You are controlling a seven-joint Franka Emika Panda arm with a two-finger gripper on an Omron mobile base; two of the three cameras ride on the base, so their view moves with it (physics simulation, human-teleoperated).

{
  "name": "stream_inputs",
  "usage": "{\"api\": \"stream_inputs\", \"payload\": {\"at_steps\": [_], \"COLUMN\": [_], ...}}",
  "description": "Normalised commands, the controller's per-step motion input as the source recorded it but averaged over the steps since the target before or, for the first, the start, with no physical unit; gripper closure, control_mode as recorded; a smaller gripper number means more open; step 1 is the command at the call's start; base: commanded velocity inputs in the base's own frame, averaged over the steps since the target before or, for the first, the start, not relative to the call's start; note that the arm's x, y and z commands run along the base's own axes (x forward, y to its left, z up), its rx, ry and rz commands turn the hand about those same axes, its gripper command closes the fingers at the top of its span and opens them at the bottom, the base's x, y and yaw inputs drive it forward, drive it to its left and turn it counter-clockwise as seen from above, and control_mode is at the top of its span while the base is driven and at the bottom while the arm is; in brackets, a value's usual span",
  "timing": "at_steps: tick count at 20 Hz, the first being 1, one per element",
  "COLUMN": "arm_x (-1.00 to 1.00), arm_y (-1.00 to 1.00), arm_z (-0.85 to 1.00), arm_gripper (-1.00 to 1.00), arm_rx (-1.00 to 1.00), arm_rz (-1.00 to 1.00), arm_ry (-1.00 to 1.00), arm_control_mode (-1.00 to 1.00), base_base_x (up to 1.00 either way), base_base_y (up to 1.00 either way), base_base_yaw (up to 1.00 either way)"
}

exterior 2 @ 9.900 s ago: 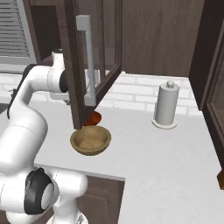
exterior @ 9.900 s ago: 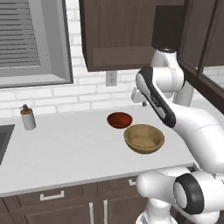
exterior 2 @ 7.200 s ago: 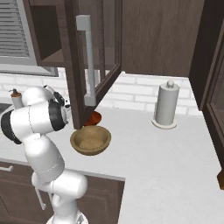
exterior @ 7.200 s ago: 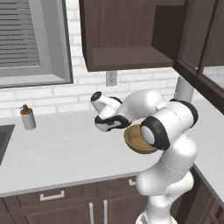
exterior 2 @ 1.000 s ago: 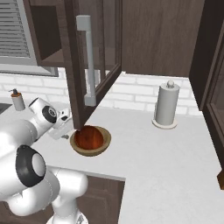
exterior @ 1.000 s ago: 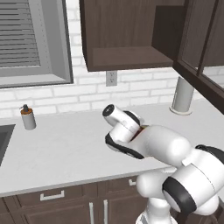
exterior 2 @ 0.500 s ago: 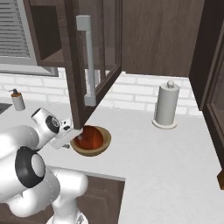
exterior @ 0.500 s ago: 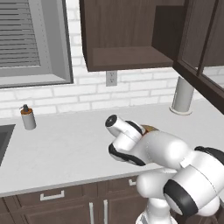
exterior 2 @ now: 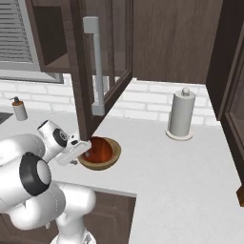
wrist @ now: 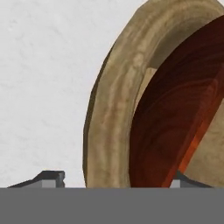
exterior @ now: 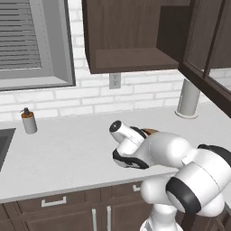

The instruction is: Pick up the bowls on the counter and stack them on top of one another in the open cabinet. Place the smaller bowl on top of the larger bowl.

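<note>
Right base view showed the smaller bowl already nested inside the larger bowl, both sitting on the counter just below the hanging glass door of the wall cabinet. The gripper sat at the stack's nine o'clock side, low and level with the rim. In the hand view the tan rim ran up between the two dark fingertips, one tip outside the wall at seven o'clock, the other at five o'clock, inside the larger bowl beside the red-brown bowl. The jaws stood apart, straddling the rim, with no squeeze on the wood visible.

In the left base view the arm's white bulk hid most of the stack; only a sliver of rim showed at its upper edge. The open cabinet hung at twelve o'clock above it, shelf bare. A soap dispenser stood well off at nine o'clock, and a paper towel roll at two o'clock.

By my reading, stacking was done on the counter and the step in hand was gripping the larger bowl by its rim. The next move called for closing firmly on that thick wall, then lifting level so the small bowl did not slide, and clearing the door edge on the way up to the shelf.
</note>
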Motion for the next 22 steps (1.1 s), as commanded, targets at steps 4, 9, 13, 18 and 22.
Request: {"api": "stream_inputs", "payload": {"at_steps": [4, 9, 13, 18, 22], "arm_x": [0.0, 0.0, -0.09, -0.4, -0.47], "arm_y": [0.0, 0.0, 0.0, 0.01, 0.02], "arm_z": [0.0, 0.03, 0.73, 1.0, 1.0], "arm_gripper": [1.0, 1.0, 1.0, 1.0, 1.0], "arm_rx": [0.0, 0.0, 0.0, 0.0, 0.0], "arm_rz": [0.0, 0.0, 0.05, 0.14, 0.17], "arm_ry": [0.0, 0.0, -0.07, -0.23, -0.25], "arm_control_mode": [-1.0, -1.0, -1.0, -1.0, -1.0], "base_base_x": [0.0, 0.0, 0.0, 0.0, 0.0], "base_base_y": [0.0, 0.0, 0.0, 0.0, 0.0], "base_base_yaw": [0.0, 0.0, 0.0, 0.0, 0.0]}}
